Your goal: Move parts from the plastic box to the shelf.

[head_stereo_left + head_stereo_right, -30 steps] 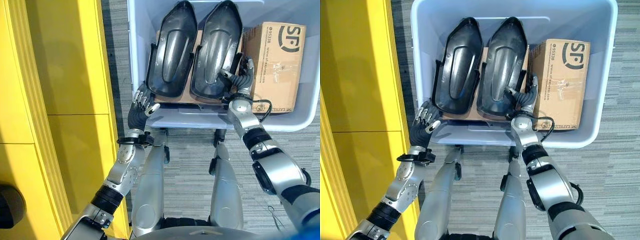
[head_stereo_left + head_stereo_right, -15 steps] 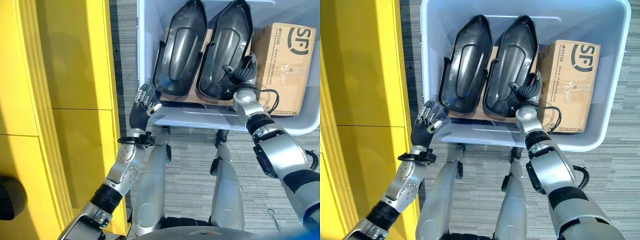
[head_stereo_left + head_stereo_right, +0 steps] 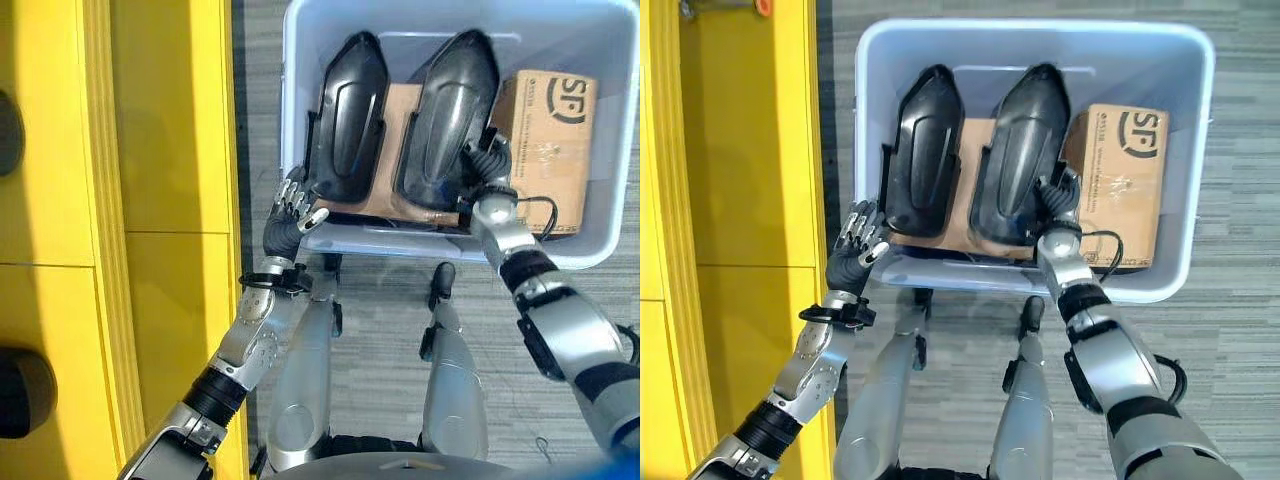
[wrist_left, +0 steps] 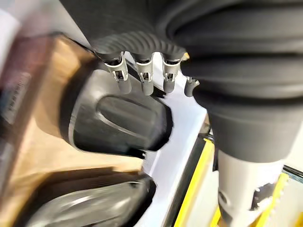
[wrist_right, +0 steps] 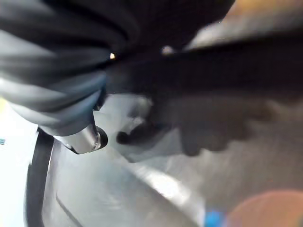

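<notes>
Two long black moulded parts lie side by side in the pale blue plastic box, on a sheet of cardboard. The left part is untouched. My right hand reaches over the box's near wall and is closing on the near right edge of the right part. My left hand hangs open just outside the box's near left corner, holding nothing. In the left wrist view its straight fingers point towards the left part. The yellow shelf stands to the left.
A brown cardboard carton fills the right end of the plastic box. The box stands on grey striped carpet. A narrow strip of carpet separates it from the shelf. Dark round shapes sit at the shelf's far left.
The camera has shifted, so the whole box now shows. My right hand has begun closing on the right part and my left hand stays open by the box's corner.
</notes>
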Robot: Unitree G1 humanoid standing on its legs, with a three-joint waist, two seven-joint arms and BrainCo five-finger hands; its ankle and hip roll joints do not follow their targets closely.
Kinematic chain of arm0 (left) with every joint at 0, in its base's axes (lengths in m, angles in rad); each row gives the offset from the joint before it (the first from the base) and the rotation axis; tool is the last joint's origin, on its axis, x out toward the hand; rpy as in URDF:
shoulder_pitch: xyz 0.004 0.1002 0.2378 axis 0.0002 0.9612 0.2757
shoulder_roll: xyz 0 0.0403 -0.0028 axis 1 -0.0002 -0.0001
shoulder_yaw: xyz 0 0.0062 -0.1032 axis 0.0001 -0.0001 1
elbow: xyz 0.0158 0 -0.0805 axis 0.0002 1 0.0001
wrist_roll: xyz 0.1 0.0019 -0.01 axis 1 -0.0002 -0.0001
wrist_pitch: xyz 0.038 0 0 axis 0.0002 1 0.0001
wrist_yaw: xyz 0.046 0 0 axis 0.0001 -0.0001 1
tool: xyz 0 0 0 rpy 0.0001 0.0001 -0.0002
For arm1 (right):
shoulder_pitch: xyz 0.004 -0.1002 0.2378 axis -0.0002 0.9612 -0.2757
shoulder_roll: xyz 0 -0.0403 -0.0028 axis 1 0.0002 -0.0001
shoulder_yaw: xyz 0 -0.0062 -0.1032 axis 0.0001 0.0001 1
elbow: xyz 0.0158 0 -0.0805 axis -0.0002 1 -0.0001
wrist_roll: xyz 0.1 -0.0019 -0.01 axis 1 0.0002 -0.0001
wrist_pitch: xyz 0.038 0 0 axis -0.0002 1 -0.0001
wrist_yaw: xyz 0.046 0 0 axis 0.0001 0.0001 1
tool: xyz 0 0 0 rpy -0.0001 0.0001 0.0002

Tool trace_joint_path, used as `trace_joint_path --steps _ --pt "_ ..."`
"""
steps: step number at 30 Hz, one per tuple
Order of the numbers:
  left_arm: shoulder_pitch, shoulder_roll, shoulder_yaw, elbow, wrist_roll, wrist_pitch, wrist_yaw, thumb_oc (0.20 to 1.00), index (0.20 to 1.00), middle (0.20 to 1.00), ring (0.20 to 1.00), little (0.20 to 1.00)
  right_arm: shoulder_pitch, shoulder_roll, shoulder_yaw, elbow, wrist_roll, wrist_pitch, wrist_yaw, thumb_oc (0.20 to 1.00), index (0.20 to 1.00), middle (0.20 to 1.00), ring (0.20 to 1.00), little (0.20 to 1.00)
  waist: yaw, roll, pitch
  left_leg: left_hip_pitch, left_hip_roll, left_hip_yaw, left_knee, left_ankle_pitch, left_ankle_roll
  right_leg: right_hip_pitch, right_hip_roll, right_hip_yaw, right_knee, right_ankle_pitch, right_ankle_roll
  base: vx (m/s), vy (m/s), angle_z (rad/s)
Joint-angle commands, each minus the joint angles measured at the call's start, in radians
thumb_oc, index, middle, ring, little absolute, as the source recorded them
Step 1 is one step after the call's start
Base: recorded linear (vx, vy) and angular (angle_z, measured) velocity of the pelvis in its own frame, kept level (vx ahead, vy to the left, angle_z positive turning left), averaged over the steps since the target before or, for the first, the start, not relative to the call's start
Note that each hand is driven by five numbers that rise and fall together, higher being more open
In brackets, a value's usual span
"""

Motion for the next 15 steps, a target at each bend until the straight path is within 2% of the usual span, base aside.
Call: trace_joint_path --steps 1,2,4,15 --pt "-0.001 -0.015 0.005 -0.067 -0.001 -0.035 -0.026 1.000 1.000 1.000 1.000 1.000 0.044 0.012 -0.002 -0.122 -0.043 -0.076 0.018 0.200 0.200 0.200 0.200 0.200 0.004 0.008 -0.025 0.092 0.099 -0.005 -0.054 -0.018 -0.062 0.006 -0.055 -0.016 0.092 0.015 0.023 0.03 -0.033 0.00" --pt "0.013 -0.012 0.025 -0.060 -0.003 -0.032 -0.030 1.000 1.000 1.000 1.000 1.000 0.101 -0.002 -0.030 -0.241 -0.064 -0.088 0.012 0.200 0.200 0.200 0.200 0.200 -0.007 -0.003 -0.034 0.135 0.105 -0.004 -0.067 -0.017 -0.066 0.048 -0.056 -0.020 0.077 0.015 0.025 0.04 -0.042 -0.02" --pt "0.031 -0.006 0.039 -0.057 -0.002 -0.026 -0.040 1.000 1.000 1.000 1.000 1.000 0.153 -0.013 -0.054 -0.330 -0.088 -0.095 0.010 0.200 0.200 0.200 0.200 0.200 -0.012 -0.010 -0.062 0.160 0.112 -0.004 -0.082 -0.010 -0.067 0.069 -0.057 -0.024 0.065 0.018 0.026 0.04 -0.034 -0.07" --pt "0.122 0.027 0.106 -0.040 0.004 0.000 -0.103 1.000 1.000 1.000 1.000 1.000 0.294 -0.046 -0.138 -0.622 -0.150 -0.132 0.040 0.200 0.200 0.200 0.200 0.200 -0.031 -0.042 -0.182 0.276 0.149 0.009 -0.111 -0.017 -0.078 0.167 -0.039 -0.019 0.035 0.004 0.028 0.06 -0.027 -0.05"
